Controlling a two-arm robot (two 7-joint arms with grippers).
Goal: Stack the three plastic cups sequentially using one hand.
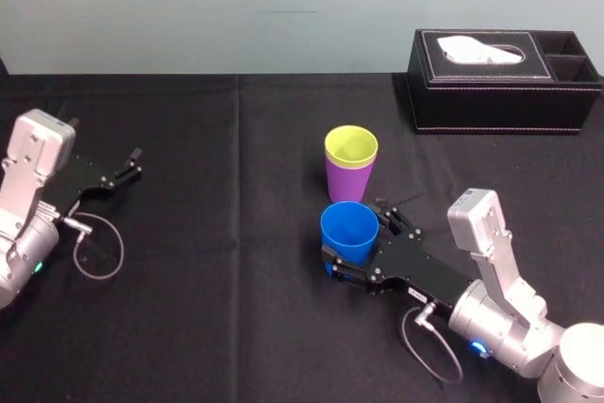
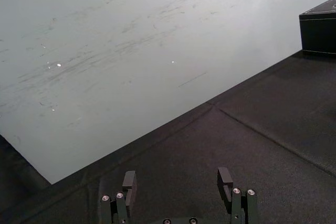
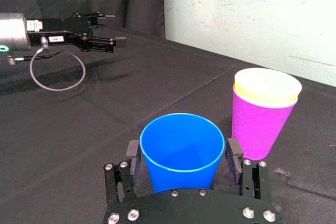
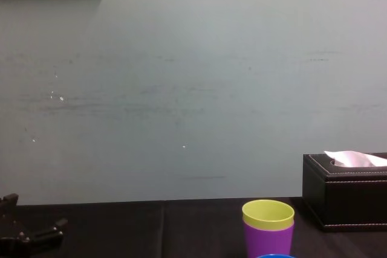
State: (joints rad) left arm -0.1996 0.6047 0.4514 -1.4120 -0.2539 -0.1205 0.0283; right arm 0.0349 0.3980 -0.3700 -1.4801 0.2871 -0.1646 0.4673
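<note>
R gripper [image 1: 351, 239] open around small tapered blue plastic cup [image 1: 349, 228], pads near opposite side walls. Cup upright, mouth up, just in front of the stack: yellow-green plastic cup [image 1: 351, 146] nested in purple plastic cup [image 1: 347, 181], standing on black tablecloth [image 1: 236, 280]. Blue is resting on the tablecloth. L gripper [image 1: 134, 163] parked far left, fingers apart. Est: cup v. light, thin-walled, smooth, so prob. slippery and flexes if squeezed. Hold high on wall w/ light force, base left free to drop into stack.
</note>
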